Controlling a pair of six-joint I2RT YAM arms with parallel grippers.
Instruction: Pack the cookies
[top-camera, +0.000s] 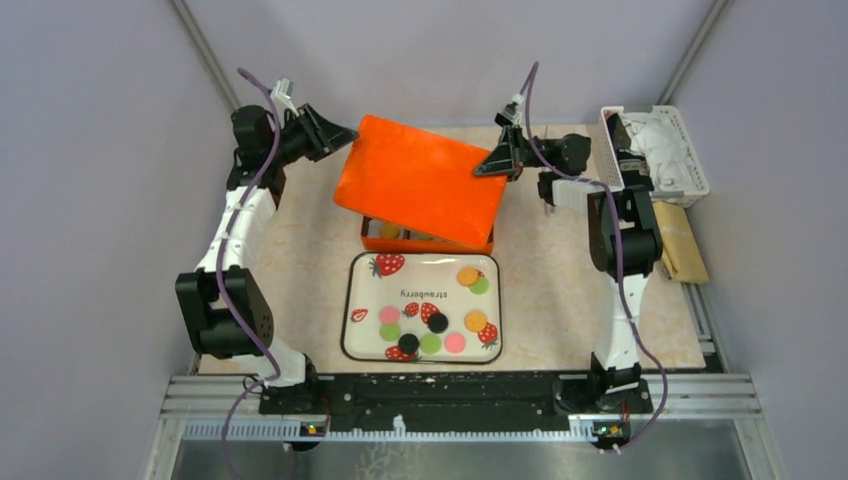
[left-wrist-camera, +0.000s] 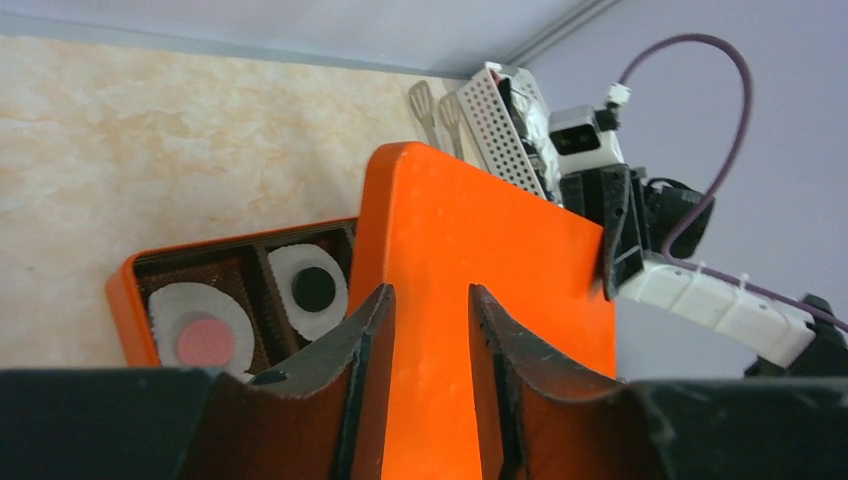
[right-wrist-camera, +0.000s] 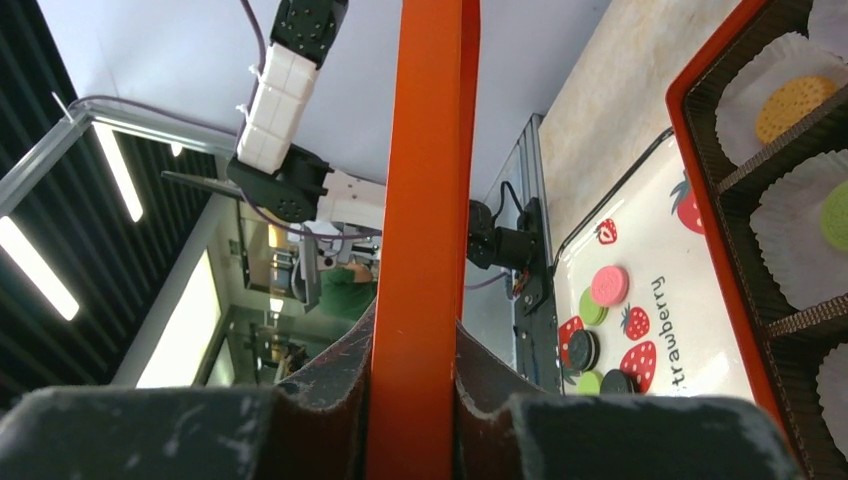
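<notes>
Beige marbled tabletop (top-camera: 560, 300), grey walls (top-camera: 100, 150) — right pincer (right-wrist-camera: 418, 325) clamps lid (right-wrist-camera: 435, 150), left pincer (left-wrist-camera: 430, 295) parted.

Both arms are the same build. left arm (top-camera: 232, 235): white shells on the long links, black blocks at the joints. right arm (top-camera: 620, 300) matches. left gripper (left-wrist-camera: 430, 295): two matte black fingers (left-wrist-camera: 365, 340) with curved inner faces tapering to thin tips, and a wide black body straight behind them. right gripper (right-wrist-camera: 415, 335): same fingers, pale scuffs across the body behind the claw. A purple cable (left-wrist-camera: 700, 38) runs off each wrist behind the claw, with a white connector (left-wrist-camera: 617, 93) at its end. The white link (left-wrist-camera: 720, 300) behind the right claw is segmented, with thin bands round it. Probably zip ties, too small to confirm.
</notes>
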